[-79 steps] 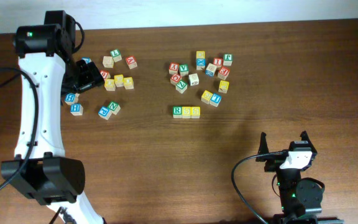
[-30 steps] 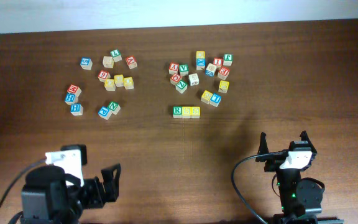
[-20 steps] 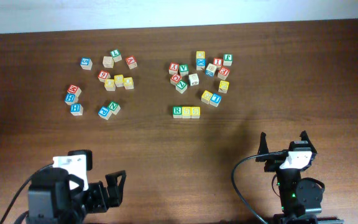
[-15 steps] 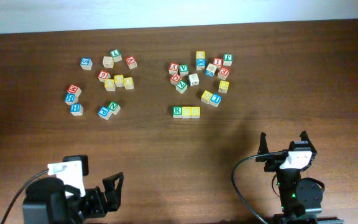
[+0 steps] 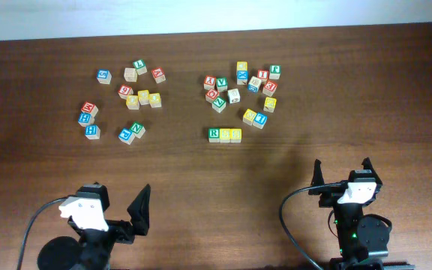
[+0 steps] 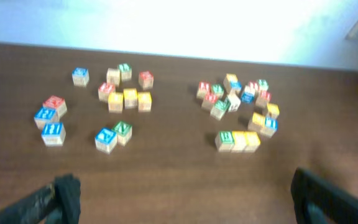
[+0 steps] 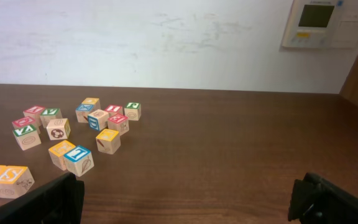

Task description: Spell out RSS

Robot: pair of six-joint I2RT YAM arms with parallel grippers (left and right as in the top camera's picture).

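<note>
Three wooden blocks (image 5: 225,135) looked light and hard, easy to pinch on flat sides. The left pincer (image 6: 182,193) and right pincer (image 5: 342,171) were spread.

Overhead, I'm looking straight down on the whole table (image 5: 366,82) from high up. Left wrist sits raised, near left, facing far, blurry. Right wrist sits low, near right, facing the far wall (image 7: 166,43). All three share the right cluster (image 5: 242,90); the RSS row (image 5: 225,135) barely clips right wrist's left edge.
</note>
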